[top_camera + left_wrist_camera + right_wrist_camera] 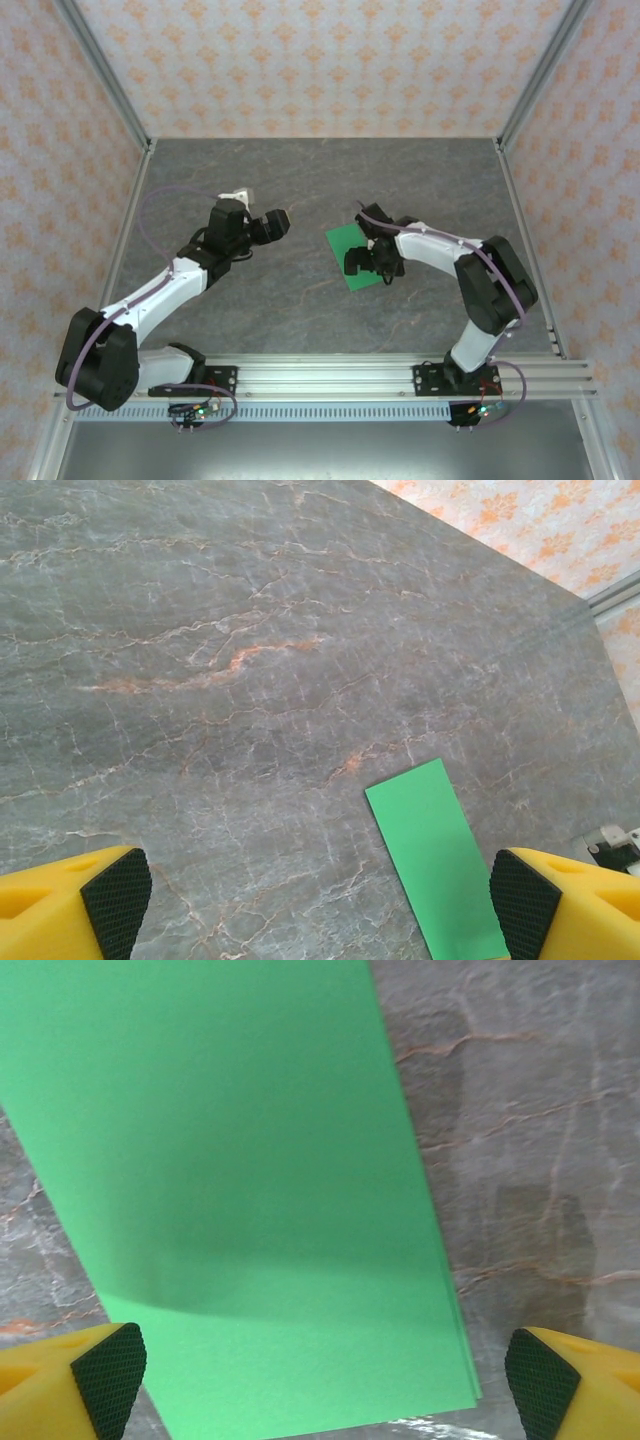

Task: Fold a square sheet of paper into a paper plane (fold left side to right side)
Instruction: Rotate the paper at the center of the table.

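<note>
I have the sheet of paper (pixel 250 1160) lying flat on the grey surface (pixel 300 310), at about 3 o'clock from the middle in the overhead view. It reads as a narrow green rectangle, not a square. Along its 3 o'clock edge in the right wrist view I can make out stacked layers, so I judge it is already doubled over.

My right claw (pixel 373 265) hangs just above the sheet's 5 o'clock end with its jaws wide apart and nothing between them. My left claw (pixel 274 223) is well off at the sheet's 9 o'clock, also spread and empty.

I expect the paper to be featherlight and floppy, and it will likely skate on this smooth stone (no grip underneath at all). I would take it at a loose corner or a free edge and pin the opposite side before lifting, since a careless pinch will probably leave a stray crease.
</note>
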Tool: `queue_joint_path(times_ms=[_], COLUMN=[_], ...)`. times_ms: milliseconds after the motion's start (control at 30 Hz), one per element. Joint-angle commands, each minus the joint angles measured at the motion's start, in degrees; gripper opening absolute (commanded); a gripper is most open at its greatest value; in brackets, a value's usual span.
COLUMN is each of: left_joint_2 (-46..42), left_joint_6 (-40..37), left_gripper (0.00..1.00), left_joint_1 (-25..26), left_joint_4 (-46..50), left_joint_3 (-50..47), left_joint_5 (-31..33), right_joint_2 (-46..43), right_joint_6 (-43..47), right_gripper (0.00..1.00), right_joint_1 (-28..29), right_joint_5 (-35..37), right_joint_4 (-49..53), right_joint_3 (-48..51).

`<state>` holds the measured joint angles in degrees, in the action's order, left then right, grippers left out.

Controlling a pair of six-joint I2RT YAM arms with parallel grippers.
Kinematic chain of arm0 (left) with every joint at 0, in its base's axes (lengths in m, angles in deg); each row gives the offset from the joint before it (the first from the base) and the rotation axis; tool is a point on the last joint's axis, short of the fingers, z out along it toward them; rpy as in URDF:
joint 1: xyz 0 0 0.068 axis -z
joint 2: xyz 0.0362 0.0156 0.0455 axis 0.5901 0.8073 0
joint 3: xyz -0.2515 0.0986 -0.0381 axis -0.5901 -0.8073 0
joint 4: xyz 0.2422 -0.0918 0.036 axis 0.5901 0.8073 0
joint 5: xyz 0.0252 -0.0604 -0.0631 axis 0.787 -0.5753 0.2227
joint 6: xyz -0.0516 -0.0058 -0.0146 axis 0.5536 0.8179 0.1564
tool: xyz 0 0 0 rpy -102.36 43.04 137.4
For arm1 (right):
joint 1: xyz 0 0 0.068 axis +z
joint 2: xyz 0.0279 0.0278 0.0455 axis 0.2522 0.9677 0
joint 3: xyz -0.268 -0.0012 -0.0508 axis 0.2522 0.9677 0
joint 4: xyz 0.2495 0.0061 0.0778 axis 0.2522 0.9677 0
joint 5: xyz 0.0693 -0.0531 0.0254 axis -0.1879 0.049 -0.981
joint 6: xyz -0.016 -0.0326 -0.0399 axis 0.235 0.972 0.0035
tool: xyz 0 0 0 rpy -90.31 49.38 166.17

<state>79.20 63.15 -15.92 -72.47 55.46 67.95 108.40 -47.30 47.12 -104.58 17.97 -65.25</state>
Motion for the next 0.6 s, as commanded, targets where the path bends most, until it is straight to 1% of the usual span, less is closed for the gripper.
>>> queue_joint_path(times_ms=[0,267,567], left_joint_2=[-0.18,-1.52,-2.45], left_joint_6=[-1.53,-1.53,-1.53], left_gripper=[0.91,0.91,0.91], left_joint_1=[0.05,0.05,0.05], left_joint_4=[1.19,2.38,3.14], left_joint_3=[-0.71,-0.75,-0.91], left_joint_5=[2.14,2.89,3.37], right_joint_2=[1.05,1.71,2.43], right_joint_6=[-2.10,-3.31,-5.59], right_gripper=[0.96,0.96,0.96], right_joint_1=[0.58,2.78,6.80], right_joint_5=[-1.46,-1.52,-1.58], right_joint_4=[-0.82,-0.67,-0.87], right_joint_3=[0.59,0.61,-0.34])
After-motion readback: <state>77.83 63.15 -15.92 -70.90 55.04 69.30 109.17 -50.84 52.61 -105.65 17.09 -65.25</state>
